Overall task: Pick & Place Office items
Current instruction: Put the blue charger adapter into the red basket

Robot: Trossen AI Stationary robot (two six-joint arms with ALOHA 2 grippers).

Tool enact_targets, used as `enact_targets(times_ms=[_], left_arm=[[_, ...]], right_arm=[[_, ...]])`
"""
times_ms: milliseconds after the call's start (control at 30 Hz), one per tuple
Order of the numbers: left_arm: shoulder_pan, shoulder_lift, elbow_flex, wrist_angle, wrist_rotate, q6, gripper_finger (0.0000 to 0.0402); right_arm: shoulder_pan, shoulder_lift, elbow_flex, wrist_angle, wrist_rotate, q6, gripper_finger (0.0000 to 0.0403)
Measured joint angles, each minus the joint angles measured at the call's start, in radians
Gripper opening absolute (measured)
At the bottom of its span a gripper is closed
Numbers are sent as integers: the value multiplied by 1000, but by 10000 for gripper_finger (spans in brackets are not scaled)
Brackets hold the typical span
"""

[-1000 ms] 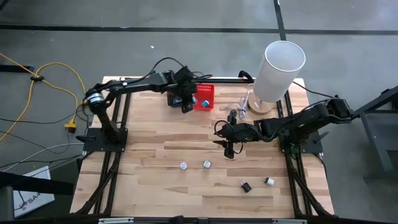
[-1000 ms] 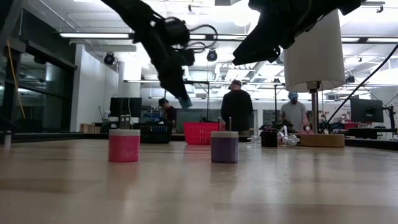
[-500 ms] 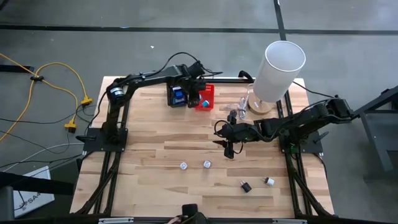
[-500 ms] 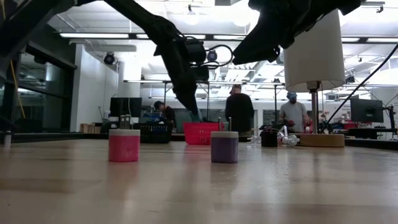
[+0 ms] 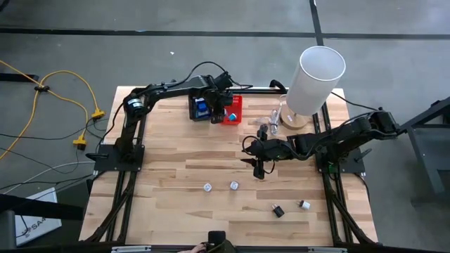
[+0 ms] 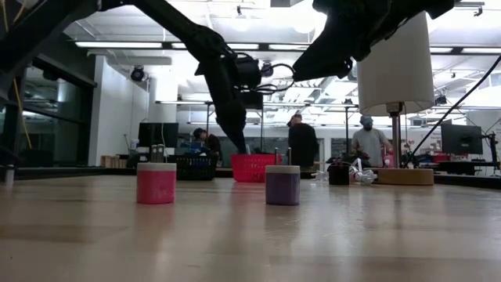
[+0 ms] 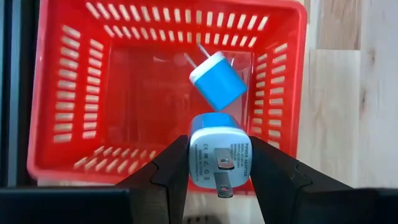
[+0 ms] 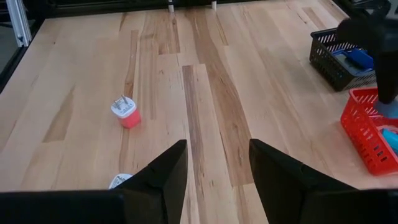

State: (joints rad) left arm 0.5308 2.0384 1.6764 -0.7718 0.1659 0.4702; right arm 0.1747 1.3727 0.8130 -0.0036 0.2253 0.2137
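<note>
Between the left gripper's (image 7: 219,163) fingers (image 7: 175,163) sits a white-and-blue plug (image 7: 219,158), clamped on both sides, hanging just above the red basket (image 7: 62,93), where a second plug (image 7: 216,79) lies. Mid-table, the right gripper (image 8: 217,163) hovers empty, fingers parted, over bare wood near a pink plug (image 8: 125,112).

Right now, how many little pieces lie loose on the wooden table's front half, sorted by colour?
Pink plastic plug cube: 1
Purple plastic plug cube: 1
Small black piece: 1
Small white piece: 1
Total: 4
</note>
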Motion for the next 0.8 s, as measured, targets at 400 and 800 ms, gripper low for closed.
enact_targets(times_ms=[400, 800], left_arm=[[-2, 41, 0, 18, 11, 10, 138], [-3, 50, 0, 27, 13, 11, 138]], right_arm=[[0, 0, 0, 16, 0, 0, 159], [0, 0, 0, 16, 0, 0, 159]])
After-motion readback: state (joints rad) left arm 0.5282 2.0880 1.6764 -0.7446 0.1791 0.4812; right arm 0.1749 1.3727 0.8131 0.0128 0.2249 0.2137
